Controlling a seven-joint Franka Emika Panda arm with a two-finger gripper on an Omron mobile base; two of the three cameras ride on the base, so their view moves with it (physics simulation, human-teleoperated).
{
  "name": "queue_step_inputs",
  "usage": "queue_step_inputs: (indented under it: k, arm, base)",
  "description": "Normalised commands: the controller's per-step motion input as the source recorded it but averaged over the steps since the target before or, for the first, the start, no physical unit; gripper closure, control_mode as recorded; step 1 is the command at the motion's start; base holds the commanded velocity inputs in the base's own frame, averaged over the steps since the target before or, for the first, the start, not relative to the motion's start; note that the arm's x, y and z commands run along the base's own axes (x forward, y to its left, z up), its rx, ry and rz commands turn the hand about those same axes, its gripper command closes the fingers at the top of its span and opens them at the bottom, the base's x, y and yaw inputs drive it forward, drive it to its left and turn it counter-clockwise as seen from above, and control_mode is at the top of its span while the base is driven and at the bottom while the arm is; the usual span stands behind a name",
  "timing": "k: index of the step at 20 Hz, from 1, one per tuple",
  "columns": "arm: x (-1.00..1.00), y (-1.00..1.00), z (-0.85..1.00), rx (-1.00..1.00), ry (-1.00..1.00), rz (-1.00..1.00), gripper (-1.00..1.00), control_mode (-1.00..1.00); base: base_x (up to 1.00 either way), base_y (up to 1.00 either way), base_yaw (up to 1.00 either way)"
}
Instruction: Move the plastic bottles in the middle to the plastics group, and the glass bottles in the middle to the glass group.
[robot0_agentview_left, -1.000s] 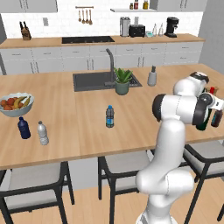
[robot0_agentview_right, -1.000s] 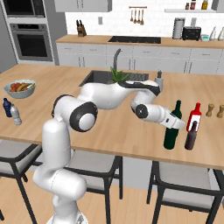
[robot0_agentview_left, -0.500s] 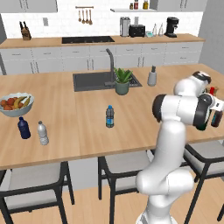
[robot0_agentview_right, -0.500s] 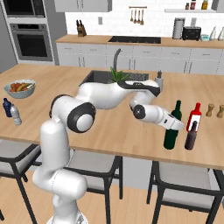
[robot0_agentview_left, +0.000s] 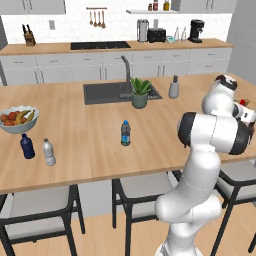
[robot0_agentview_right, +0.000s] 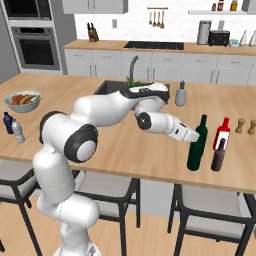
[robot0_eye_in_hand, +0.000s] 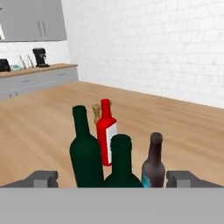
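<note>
Your gripper (robot0_eye_in_hand: 116, 180) is spread wide, its two fingertips (robot0_eye_in_hand: 43, 178) far apart, and it has hold of nothing. Right in front of it, in the gap between the tips, you have a green bottle (robot0_eye_in_hand: 120, 162); neither finger touches it as far as the hand view shows. Just beside it on one side stands the brown bottle (robot0_eye_in_hand: 153, 162) with the bluish label, and on the other side a second green bottle (robot0_eye_in_hand: 85, 151), a little taller in this view. Behind these three you see the red bottle (robot0_eye_in_hand: 107, 130) with its white label, and behind that a wooden mill (robot0_eye_in_hand: 96, 110).

From the right base view, your gripper (robot0_agentview_right: 192, 135) sits at the neck height of a green bottle (robot0_agentview_right: 196, 150) near the counter's (robot0_agentview_right: 150, 155) front edge, with the brown bottle (robot0_agentview_right: 218, 155) and red bottle (robot0_agentview_right: 222, 134) just beyond it. All stand upright, close together.

The water bottle (robot0_agentview_left: 125, 133) with the blue cap stands upright alone in the middle of the counter (robot0_agentview_left: 90, 150), in front of the sink (robot0_agentview_left: 107, 92) and well apart from your gripper. Far off at the other end, the navy bottle (robot0_agentview_left: 27, 146) and the silvery bottle (robot0_agentview_left: 48, 152) stand near each other, by the fruit bowl (robot0_agentview_left: 17, 120).
</note>
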Motion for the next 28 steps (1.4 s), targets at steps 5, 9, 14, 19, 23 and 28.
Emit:
queue_step_inputs:
  k: [5,9,14,19,23,28]
  arm:
    - [-0.15,0.25,0.74,0.02,0.09,0.00,-1.00,-1.00]
    - [-0.15,0.19,0.78,0.03,0.08,0.00,-1.00,-1.00]
    - [0.03,0.36,0.75,0.01,0.04,0.00,-1.00,-1.00]
    - [0.16,0.43,0.91,0.05,0.14,0.03,-1.00,-1.00]
    - [0.18,0.43,1.00,0.12,0.19,0.07,-1.00,-1.00]
    - [0.43,0.34,0.96,0.13,0.11,0.05,-1.00,-1.00]
  base:
    - [0.00,0.00,0.00]
    - [0.00,0.00,0.00]
    - [0.00,0.00,0.00]
    - [0.00,0.00,0.00]
    - [0.00,0.00,0.00]
    - [0.00,0.00,0.00]
